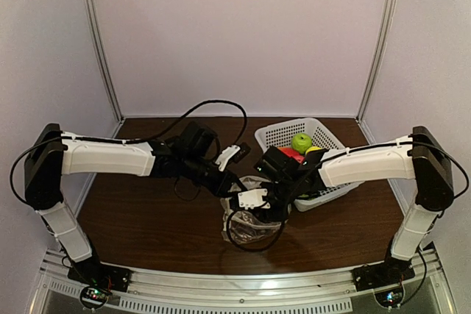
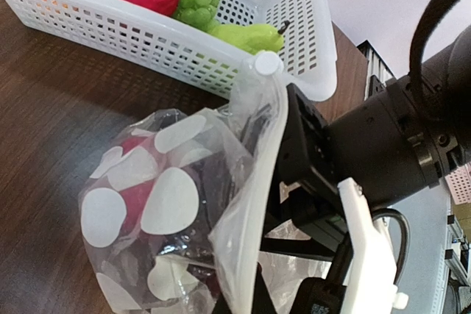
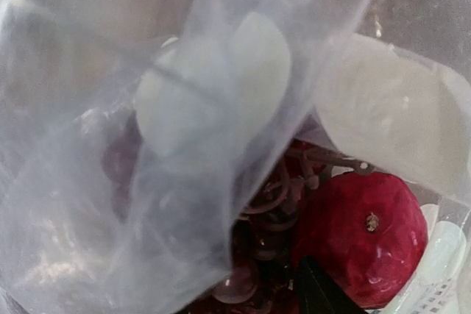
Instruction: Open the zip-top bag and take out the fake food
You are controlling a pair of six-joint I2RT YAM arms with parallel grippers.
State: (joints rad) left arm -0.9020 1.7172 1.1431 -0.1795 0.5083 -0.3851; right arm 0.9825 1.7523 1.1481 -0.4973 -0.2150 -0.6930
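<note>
Looking down on a dark brown wooden table (image 1: 147,211) boxed in by pale walls. Got the left gripper (image 1: 234,184) and the right gripper (image 1: 257,207) bunched together mid-table, right over a clear crinkly plastic bag (image 1: 254,232) lying toward the near edge. Can't make out the jaws on either one, way too much black hardware and looped cable (image 1: 235,239) in the way. Can't see into the bag from up here either. Further back on the right, partly under the right arm, got a white perforated plastic basket (image 1: 274,136) holding a round green apple (image 1: 301,142), a red piece (image 1: 291,154) and a bit of yellow (image 1: 315,150).
</note>
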